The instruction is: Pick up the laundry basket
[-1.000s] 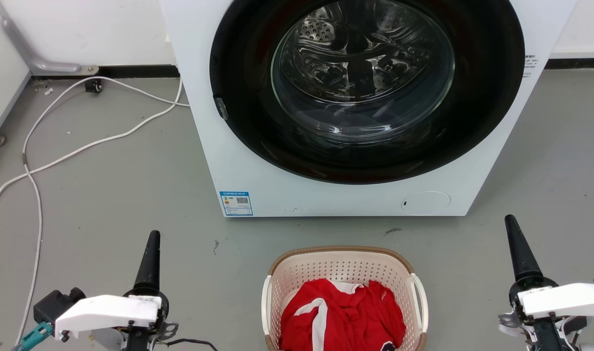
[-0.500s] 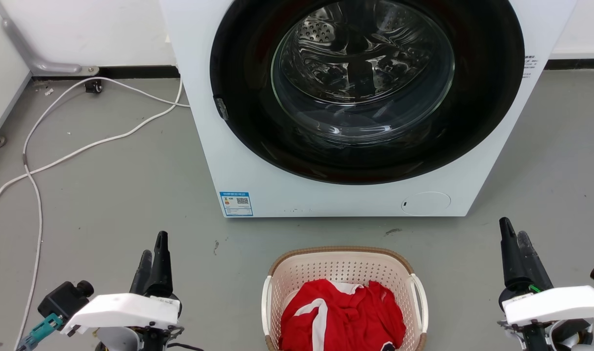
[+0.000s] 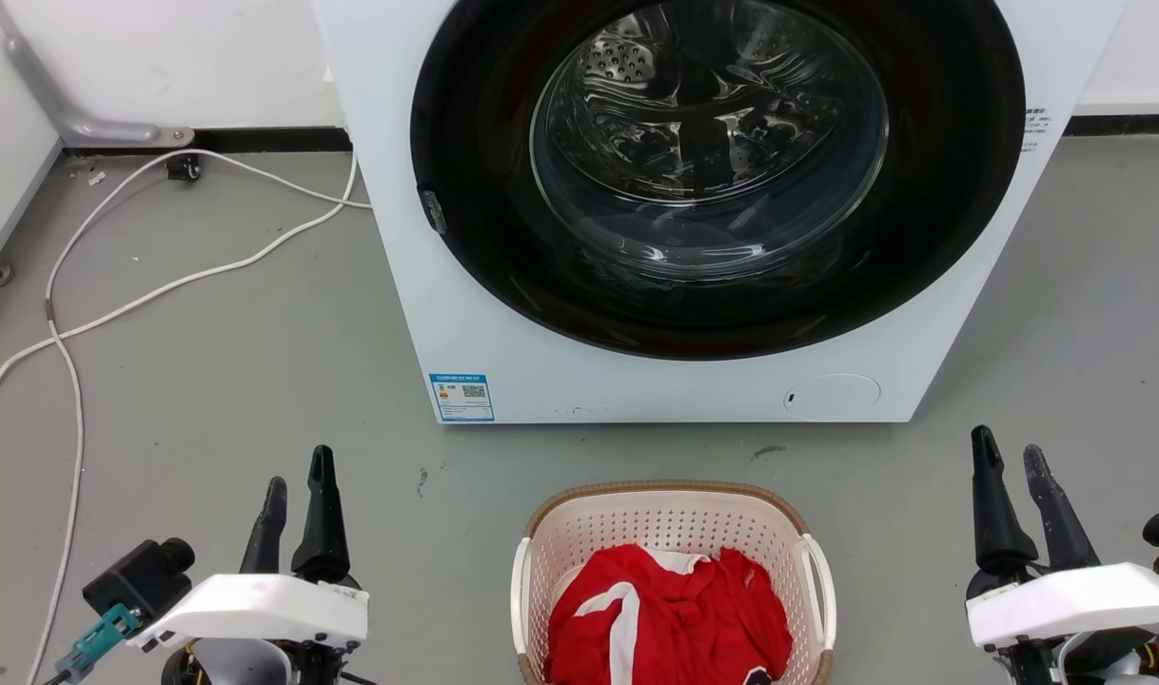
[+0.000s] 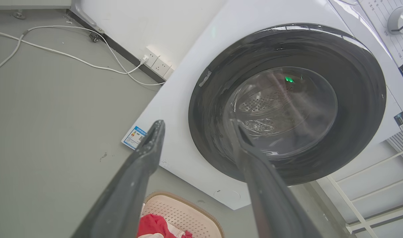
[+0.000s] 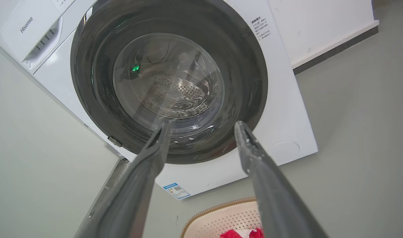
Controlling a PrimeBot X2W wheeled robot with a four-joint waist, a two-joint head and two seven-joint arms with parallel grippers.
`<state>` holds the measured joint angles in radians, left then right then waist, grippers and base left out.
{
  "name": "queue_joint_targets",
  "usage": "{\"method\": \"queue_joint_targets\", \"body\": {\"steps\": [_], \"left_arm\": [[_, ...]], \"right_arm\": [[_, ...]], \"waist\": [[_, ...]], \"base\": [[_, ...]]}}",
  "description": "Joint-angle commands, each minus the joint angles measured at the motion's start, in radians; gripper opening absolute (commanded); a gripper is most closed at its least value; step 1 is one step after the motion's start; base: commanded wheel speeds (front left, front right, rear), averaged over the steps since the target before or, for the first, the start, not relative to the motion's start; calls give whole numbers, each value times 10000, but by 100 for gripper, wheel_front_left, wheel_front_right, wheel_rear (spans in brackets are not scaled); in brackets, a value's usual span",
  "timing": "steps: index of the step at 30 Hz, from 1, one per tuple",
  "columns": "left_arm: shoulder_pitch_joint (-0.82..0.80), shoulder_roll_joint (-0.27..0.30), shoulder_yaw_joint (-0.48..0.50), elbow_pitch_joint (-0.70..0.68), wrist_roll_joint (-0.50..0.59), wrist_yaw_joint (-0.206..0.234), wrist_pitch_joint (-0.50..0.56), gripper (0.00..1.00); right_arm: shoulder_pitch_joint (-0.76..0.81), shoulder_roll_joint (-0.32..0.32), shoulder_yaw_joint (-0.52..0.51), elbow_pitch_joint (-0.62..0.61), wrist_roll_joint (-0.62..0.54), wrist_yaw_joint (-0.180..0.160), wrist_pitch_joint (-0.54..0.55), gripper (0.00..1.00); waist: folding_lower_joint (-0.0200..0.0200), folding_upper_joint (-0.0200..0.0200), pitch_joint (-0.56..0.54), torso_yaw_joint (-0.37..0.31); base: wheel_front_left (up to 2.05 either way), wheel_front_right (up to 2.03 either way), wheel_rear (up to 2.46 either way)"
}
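Sitting on the floor [image 3: 256, 381] before the washing machine [image 3: 541, 381], the laundry basket [image 3: 670, 488] holds red cloth [image 3: 665, 618]. Left fingers [image 3: 323, 518] and right fingers [image 3: 989, 509] flank it, well apart, parted and empty, probably poised for its handles [image 3: 520, 590].

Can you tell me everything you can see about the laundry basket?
The laundry basket is cream plastic with rounded corners, walls full of little holes and a brown woven-look rim. A white handle sits on each side. It stands upright on the grey floor, just in front of the white washing machine but not touching it. A crumpled red and white garment lies inside. The left pincer and right pincer are open and apart from it.
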<state>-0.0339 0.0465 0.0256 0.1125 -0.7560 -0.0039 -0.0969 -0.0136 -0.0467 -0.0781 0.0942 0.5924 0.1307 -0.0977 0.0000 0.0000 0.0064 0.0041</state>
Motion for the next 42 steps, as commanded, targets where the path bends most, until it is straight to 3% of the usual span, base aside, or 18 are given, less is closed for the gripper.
{"method": "queue_joint_targets", "body": {"steps": [1,42], "left_arm": [[18,37,-31,-173,319,38,-103,100],[416,47,-520,-113,4676,340,-1169,100]], "right_arm": [[19,-33,13,-194,-356,0,-101,100],[523,-48,27,-235,-5045,0,-1153,100]], "waist": [[0,0,-2,0],[0,0,-41,44]], "base": [[0,0,0],[0,0,0]]}}
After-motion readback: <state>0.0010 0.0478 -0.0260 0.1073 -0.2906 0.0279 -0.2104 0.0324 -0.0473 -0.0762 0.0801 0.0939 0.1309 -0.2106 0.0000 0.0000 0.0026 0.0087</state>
